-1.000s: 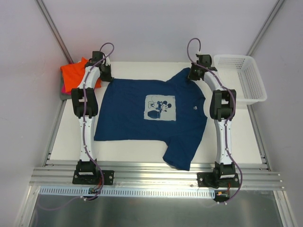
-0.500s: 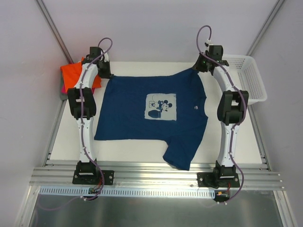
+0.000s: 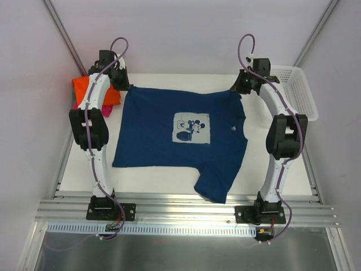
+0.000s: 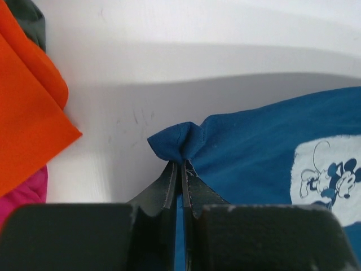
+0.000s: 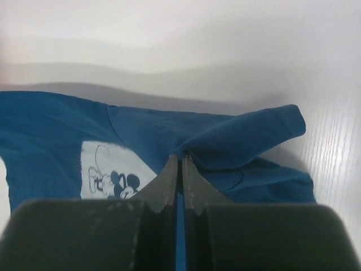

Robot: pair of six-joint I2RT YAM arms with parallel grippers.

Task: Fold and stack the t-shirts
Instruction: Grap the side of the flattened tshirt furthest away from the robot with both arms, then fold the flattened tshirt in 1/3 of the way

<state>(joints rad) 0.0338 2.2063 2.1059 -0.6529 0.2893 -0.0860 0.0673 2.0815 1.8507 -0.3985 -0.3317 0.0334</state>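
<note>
across the table (image 3: 158, 180) the navy t-shirt (image 3: 152, 141) lies print up, left jaws and right jaws each clamped on a far corner. likely the folding step; next, carry that far edge evenly toward the near side. the folded orange t-shirt (image 3: 82, 89) is half hidden behind the left arm (image 3: 97, 169).

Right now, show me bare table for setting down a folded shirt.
Bare table runs between the tee's near hem and the rail; another patch lies near-right, on the basket's near side. Far-left is crowded by the orange stack.
</note>
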